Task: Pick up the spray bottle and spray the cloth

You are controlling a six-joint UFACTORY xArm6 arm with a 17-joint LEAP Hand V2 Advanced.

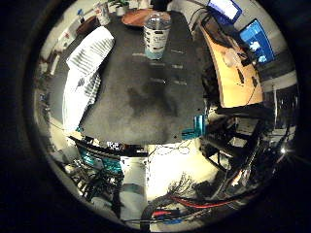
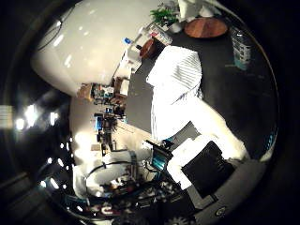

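On the dark tabletop [image 1: 146, 97] we saw the spray bottle [image 1: 156, 35] untouched near the far edge, the cloth [image 1: 85, 68] unsprayed along a side edge, and our hand [image 2: 206, 164] empty, its fingers' spread unclear.

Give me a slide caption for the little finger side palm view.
Spray bottle stands upright on the dark table, striped cloth draped alongside.

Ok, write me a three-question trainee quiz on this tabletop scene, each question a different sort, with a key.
1. True or false: the spray bottle stands upright on the dark table.
2. Multiple choice: the striped cloth lies (A) draped over a table edge, (B) under the bottle, (C) on the floor.
3. Fill in: beyond the bottle lies a round ____ board.

Key: 1 true; 2 A; 3 wooden.
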